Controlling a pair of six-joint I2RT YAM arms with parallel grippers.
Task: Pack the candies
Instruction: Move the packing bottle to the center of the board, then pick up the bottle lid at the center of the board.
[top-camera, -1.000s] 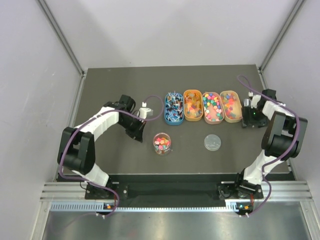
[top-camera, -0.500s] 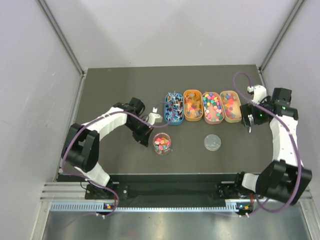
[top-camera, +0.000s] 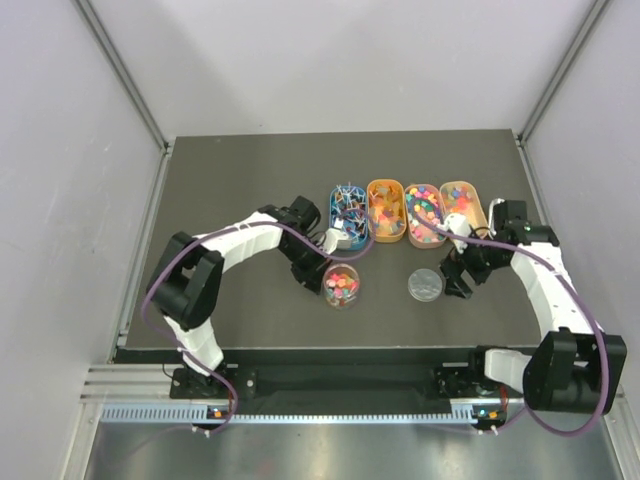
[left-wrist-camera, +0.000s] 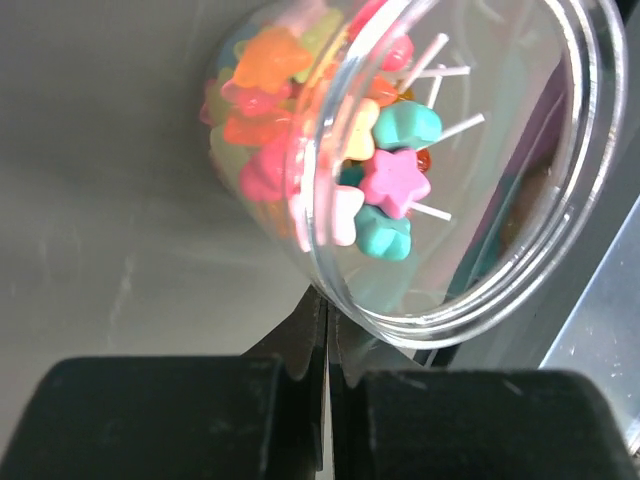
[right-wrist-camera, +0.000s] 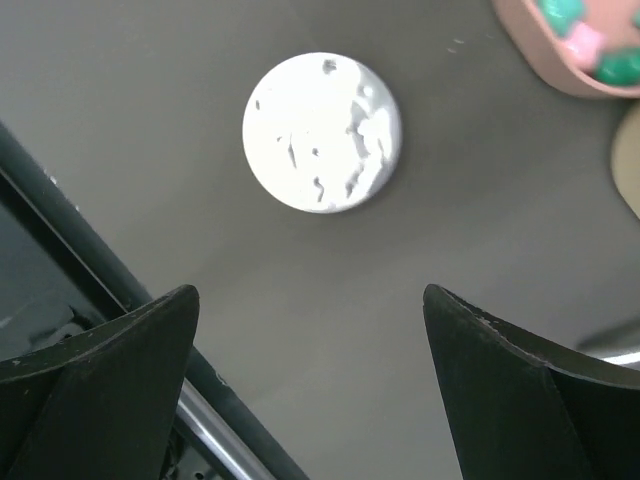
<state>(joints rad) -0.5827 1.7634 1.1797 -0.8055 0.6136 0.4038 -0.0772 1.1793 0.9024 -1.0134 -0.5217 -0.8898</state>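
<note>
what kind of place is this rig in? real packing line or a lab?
Most likely a lab robot cell, not a production line. Plain grey panel walls box in one small dark table. The left arm and right arm are mounted on an aluminium rail at its near edge.

A dark, matte table top (top-camera: 240, 180) fills the middle of the overhead view; plain walls (top-camera: 60, 200) of pale grey-lilac close it in at the left, the back and the right; slim metal posts (top-camera: 121, 70) slant up from its two far corners. Along the near edge runs a ribbed aluminium rail (top-camera: 120, 385); below that lies a brushed metal sheet (top-camera: 340, 450); the light is soft and even, with only faint shadows.
</note>
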